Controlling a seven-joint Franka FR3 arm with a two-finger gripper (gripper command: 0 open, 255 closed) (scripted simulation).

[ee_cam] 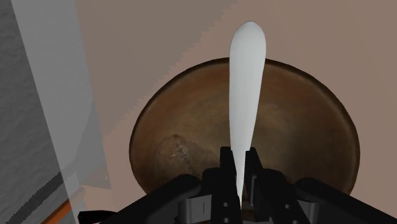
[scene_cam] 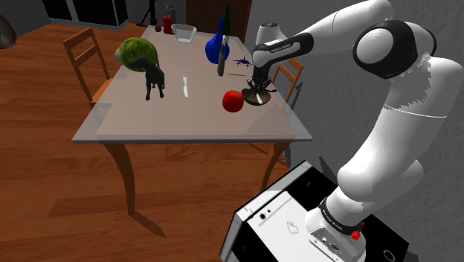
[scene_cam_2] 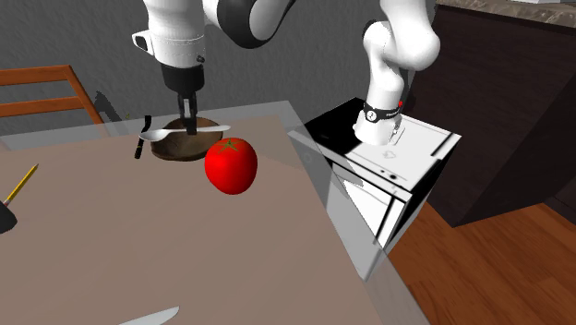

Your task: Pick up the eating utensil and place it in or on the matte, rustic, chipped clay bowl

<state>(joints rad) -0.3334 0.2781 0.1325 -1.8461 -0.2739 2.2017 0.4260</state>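
Claw [ee_cam: 239, 167]: I see it pinching the white spoon [ee_cam: 245, 89].
Bowl [ee_cam: 305, 121]: brown, directly under the claw (the spoon's tip juts past its rim).

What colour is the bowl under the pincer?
Brown, with a paler mottled patch inside; the bowl shows best in the wrist view.

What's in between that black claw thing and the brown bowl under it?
A white spoon, clasped by the end effector, hangs over the brown bowl. The wrist view shows it best.
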